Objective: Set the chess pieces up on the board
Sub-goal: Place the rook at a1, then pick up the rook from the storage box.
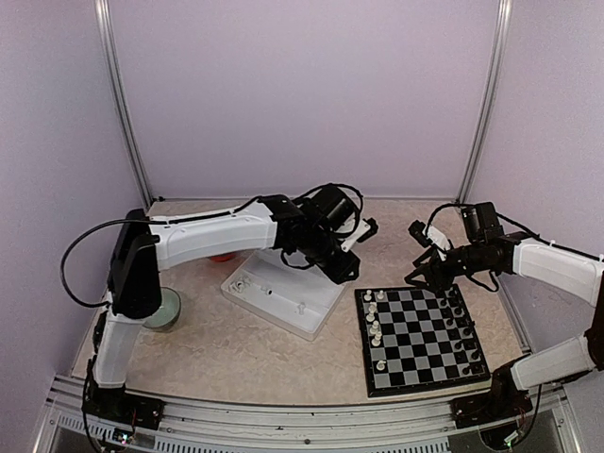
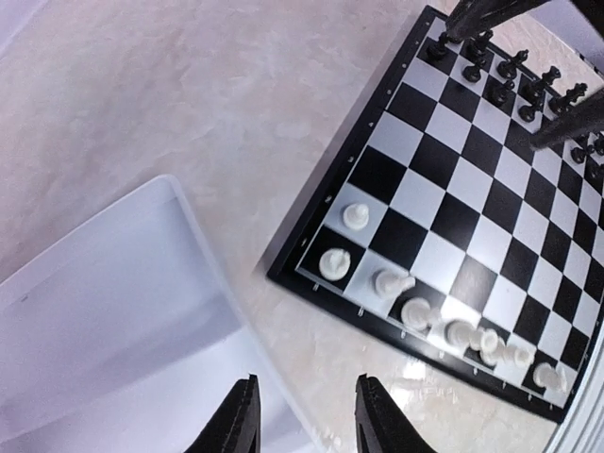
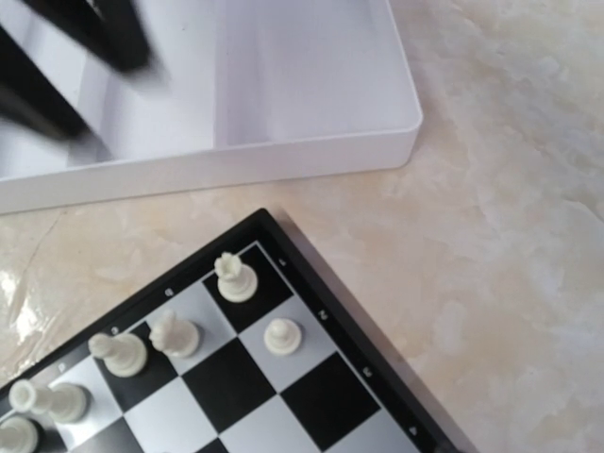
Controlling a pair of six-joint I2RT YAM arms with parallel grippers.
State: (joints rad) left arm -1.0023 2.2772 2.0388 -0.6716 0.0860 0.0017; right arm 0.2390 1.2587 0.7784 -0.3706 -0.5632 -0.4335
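Observation:
The board [image 1: 425,332] lies at the front right of the table. White chess pieces [image 1: 376,326] stand along its left side and black ones [image 1: 462,330] along its right side. In the left wrist view a white pawn [image 2: 355,216] stands one square in front of the corner rook [image 2: 332,262]. My left gripper [image 2: 307,401] hangs open and empty over the tray's rim, just short of the board's corner [image 2: 283,274]. My right gripper [image 1: 417,255] hovers over the board's far edge. Its two fingers [image 2: 469,17] show wide apart above the black pieces [image 2: 510,71].
A white plastic tray [image 1: 283,293] sits left of the board, under the left arm. A pale green bowl [image 1: 162,310] stands by the left arm's base, and something red [image 1: 222,257] peeks out behind the tray. Purple walls enclose the table.

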